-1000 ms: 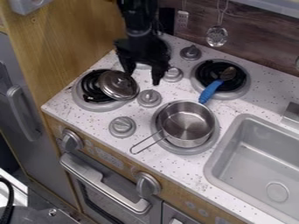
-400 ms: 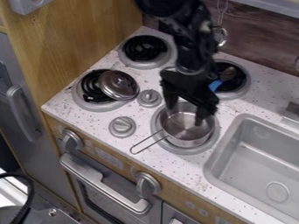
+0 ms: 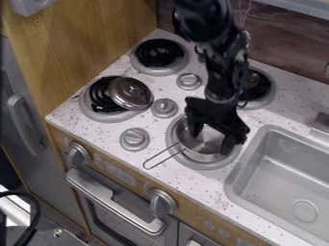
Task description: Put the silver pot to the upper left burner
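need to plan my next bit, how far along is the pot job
Done: the hand is down at the silver pot, its fingers spread apart. In progress: seemingly lining up a grip; no lift shows, as the pot sits on the lower right burner. Left: grip, lift, carry and set down on the upper left burner, whose black coil has nothing on it.

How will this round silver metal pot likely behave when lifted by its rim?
The round silver metal pot looks stiff, so its wall should barely flex. Its smooth, shiny surface may slip or swivel if pinched off-centre. The thin wire handle sticks out to one side and might tip it slightly, though being so slim it probably adds little weight.
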Tool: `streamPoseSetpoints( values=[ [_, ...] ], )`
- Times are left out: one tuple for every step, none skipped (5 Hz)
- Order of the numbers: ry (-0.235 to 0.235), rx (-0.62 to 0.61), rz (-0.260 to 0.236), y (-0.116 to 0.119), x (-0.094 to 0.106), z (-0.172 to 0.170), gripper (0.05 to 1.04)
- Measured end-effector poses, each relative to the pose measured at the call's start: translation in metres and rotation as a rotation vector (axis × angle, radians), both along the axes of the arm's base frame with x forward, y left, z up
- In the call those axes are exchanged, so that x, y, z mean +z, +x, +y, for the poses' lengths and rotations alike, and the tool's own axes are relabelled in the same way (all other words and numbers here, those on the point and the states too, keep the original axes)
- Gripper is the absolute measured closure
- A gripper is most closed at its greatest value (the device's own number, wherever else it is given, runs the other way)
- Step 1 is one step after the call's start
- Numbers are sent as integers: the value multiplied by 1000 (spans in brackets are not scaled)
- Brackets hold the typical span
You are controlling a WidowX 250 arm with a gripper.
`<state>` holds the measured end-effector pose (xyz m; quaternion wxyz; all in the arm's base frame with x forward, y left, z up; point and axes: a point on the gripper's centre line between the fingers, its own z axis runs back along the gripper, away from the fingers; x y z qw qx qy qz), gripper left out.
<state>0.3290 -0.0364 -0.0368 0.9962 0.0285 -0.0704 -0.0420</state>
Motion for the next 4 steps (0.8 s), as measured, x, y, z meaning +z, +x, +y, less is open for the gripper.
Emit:
streamPoseSetpoints(
  values=[
    [8, -5, -9, 7, -22, -1, 86],
    [33, -30, -6, 11, -28, -5, 86],
    [37, -55, -2, 8, -38, -8, 113],
    [64, -70, -3, 7, -40, -5, 406]
  ],
)
